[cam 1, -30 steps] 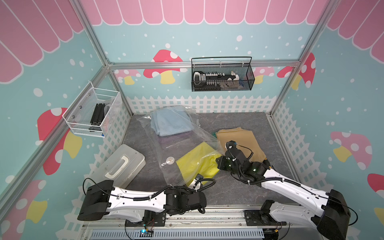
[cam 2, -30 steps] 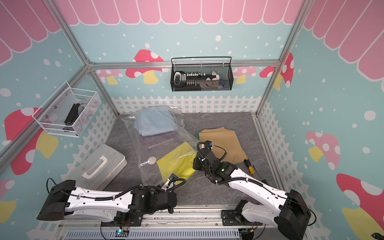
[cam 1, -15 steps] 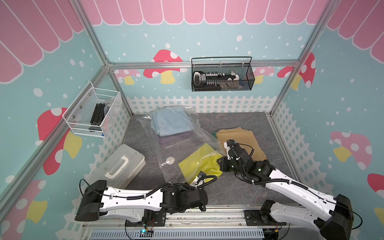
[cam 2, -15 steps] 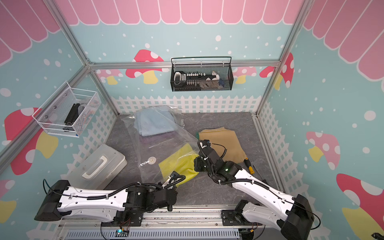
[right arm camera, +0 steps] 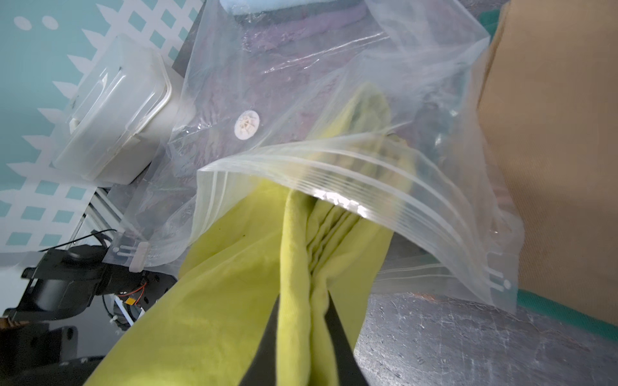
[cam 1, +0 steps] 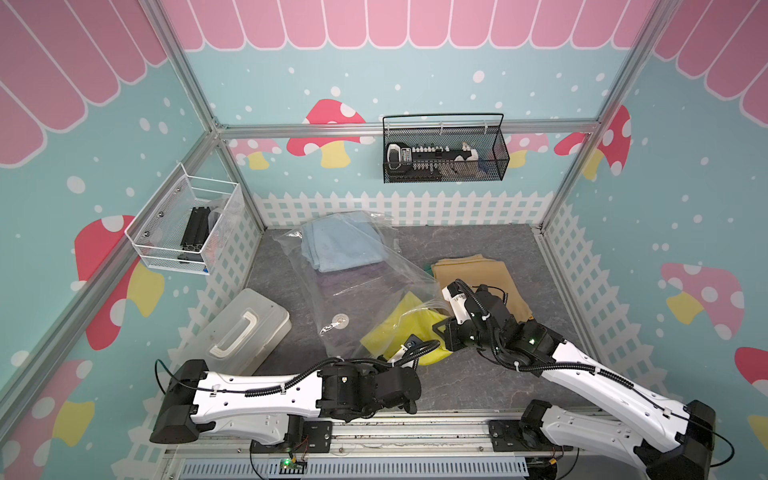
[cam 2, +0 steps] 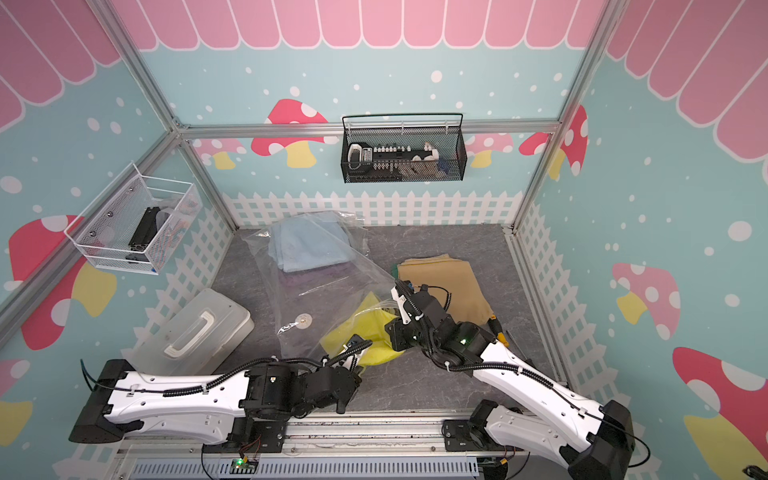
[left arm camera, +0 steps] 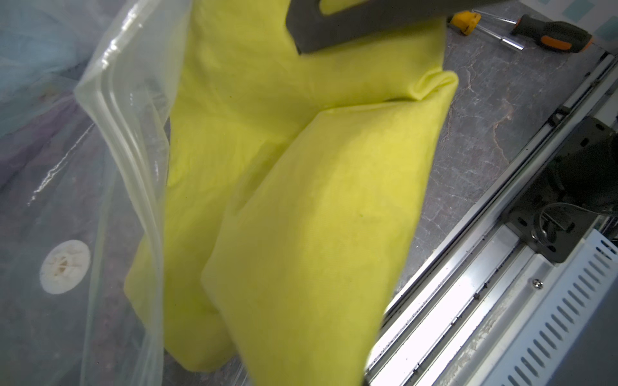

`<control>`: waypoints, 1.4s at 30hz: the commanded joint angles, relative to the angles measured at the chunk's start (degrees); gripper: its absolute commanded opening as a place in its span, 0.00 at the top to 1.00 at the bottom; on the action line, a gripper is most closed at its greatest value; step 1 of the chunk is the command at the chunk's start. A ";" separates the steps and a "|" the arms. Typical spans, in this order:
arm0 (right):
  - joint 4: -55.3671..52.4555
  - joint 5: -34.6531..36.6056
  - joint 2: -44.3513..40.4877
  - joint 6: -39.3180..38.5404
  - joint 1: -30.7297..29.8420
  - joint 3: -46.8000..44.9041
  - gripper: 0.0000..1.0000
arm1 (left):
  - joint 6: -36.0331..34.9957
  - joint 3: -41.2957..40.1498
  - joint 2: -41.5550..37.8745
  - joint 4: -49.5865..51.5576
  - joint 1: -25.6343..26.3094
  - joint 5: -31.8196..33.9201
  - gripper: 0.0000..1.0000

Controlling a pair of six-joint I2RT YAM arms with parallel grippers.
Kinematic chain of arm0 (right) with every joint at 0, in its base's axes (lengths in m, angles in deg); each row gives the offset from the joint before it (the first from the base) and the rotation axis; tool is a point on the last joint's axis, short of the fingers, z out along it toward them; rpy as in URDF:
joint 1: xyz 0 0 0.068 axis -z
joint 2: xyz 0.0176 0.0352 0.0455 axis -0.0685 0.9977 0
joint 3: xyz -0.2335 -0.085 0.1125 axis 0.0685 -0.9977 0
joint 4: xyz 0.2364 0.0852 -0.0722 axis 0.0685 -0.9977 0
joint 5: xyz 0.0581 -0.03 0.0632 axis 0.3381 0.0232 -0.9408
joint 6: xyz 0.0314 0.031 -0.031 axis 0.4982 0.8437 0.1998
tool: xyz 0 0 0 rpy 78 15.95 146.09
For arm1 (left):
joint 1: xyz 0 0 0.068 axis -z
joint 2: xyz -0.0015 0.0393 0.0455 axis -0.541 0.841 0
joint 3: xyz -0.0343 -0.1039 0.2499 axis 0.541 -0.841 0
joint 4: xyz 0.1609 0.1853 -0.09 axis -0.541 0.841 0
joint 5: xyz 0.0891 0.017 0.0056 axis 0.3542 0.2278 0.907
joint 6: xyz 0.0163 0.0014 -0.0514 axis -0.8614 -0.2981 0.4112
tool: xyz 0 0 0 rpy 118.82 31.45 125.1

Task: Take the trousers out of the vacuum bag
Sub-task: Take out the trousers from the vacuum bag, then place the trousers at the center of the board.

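Right wrist: right gripper grips yellow trousers, drawn farther out (left gripper closed).

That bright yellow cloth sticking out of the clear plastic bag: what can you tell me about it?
The yellow trousers are soft, matte cloth, folded and bunched into pleats. They are partly out of the vacuum bag. One end sits under the clear plastic, and the rest passes through the bag's open ridged mouth and is held up over the grey table, near the front rail. The right gripper is shut on a gathered ridge of the cloth just outside the mouth.
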 commanded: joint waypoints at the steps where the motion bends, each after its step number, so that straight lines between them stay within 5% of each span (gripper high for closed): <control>1: 0.84 -8.50 -2.41 -6.25 -0.51 3.49 0.96 | -3.65 4.45 -0.24 -4.17 -1.00 0.24 1.00; 13: -3.64 -12.44 -6.26 -14.65 -0.46 8.16 0.97 | -8.99 11.67 0.36 -2.11 -3.65 -3.59 1.00; 42: -9.47 -6.39 -11.34 -19.47 -0.50 20.21 0.99 | -20.19 27.07 5.26 -2.41 -5.51 -10.10 1.00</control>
